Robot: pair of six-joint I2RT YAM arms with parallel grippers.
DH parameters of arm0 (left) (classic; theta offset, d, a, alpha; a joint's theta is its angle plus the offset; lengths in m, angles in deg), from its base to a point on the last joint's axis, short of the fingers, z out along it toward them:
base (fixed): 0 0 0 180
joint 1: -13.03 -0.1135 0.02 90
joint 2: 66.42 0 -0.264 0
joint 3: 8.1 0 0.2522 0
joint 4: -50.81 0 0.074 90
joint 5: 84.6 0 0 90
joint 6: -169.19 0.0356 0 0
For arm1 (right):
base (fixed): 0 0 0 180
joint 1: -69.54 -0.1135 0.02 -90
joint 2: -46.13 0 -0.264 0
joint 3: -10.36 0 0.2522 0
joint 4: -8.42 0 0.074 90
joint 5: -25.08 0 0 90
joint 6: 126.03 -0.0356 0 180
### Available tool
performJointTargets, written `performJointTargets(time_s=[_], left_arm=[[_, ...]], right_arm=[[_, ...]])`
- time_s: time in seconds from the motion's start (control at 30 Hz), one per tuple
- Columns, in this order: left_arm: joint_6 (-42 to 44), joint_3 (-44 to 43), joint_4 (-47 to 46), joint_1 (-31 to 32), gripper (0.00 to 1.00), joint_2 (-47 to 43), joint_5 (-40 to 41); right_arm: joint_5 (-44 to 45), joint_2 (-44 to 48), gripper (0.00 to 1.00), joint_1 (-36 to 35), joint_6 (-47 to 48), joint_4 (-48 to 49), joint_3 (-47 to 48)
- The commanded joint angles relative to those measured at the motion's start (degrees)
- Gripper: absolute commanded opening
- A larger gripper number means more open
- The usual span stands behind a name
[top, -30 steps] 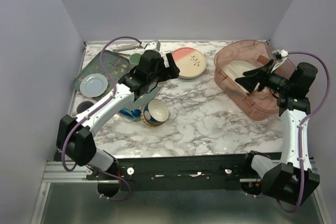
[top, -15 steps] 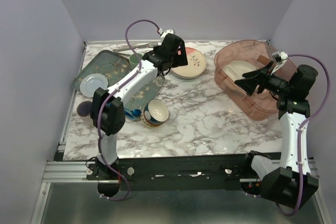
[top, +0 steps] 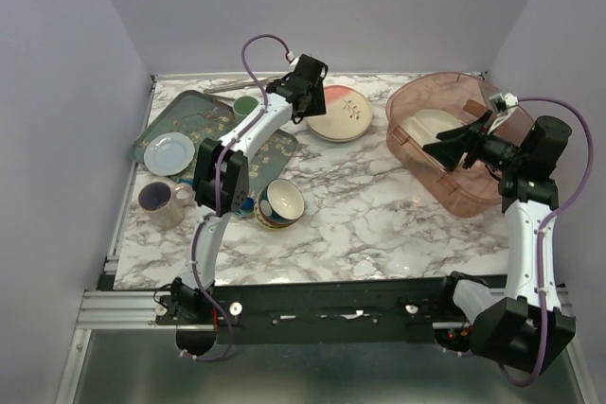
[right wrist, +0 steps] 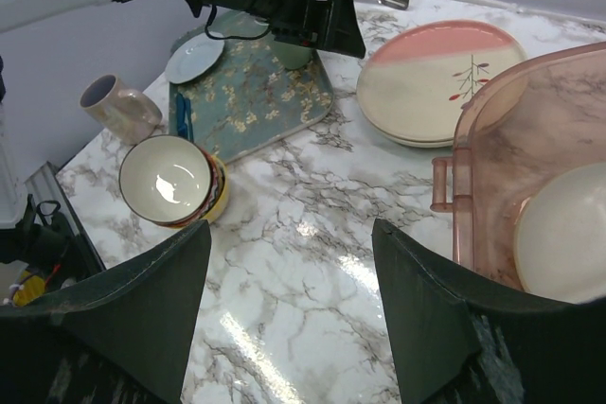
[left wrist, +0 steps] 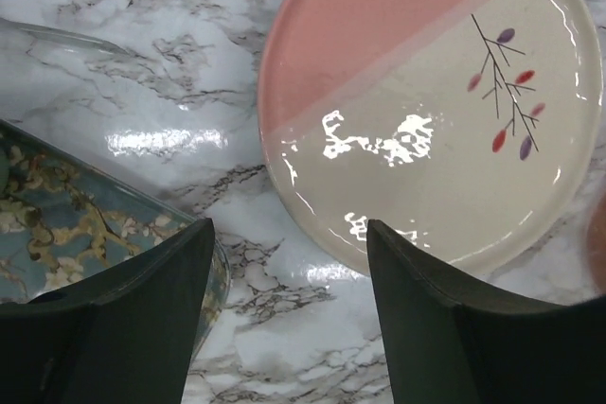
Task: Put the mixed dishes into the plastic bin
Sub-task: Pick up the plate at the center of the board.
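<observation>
Top view: my left arm reaches to the far edge of the worktop (top: pixel 379 215), left gripper (top: pixel 303 109) low beside the left rim of the pink-and-cream plate (top: pixel 343 113). The plastic bin (top: pixel 407 153) sits at the far right corner with a cream plate (top: pixel 431 125) inside. My right gripper (top: pixel 453 139) hangs over the bin's near side, fingers apart. The bowl (top: pixel 279 202) stands upright mid-worktop, toward the left. A pale blue-green plate (top: pixel 170 151) lies on the floral tray (top: pixel 204 120) by the left edge, and a mug (top: pixel 161 201) is nearer me. Left wrist view: fingers spread wide, nothing between them but bare marble. The pink-and-cream plate lies flat just beyond the right finger, sprig on its cream half, and the tray's corner is under the left finger. Right wrist view: fingers spread and empty. The bin's wall and handle are at right, the cream plate within. Bowl, mug and tray are on the left, the pink-and-cream plate at the far edge, touching nothing of mine.
</observation>
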Motion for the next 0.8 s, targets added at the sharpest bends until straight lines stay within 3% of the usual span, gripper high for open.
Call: performJointTargets(time_s=[0.0,0.23,0.7,0.77], left_arm=[[1.6,-5.6,2.3,-2.1,0.71,5.1,-3.7],[0.4,-6.7,-0.9,-4.9,0.58,8.1,-9.5],[-1.4,-7.2,-4.7,-7.1,0.48,12.8,-16.4],[-1.5,-7.2,-5.1,-7.1,0.43,12.8,-17.1]], right_arm=[[-0.4,0.1,0.77,-0.2,0.9,0.8,-0.8],[-0.8,-0.5,0.77,-0.2,1.0,0.8,-0.8],[-1.1,-1.6,0.77,-0.3,1.6,0.7,-0.7],[-0.9,-1.6,0.77,-0.3,1.6,0.7,-0.7]])
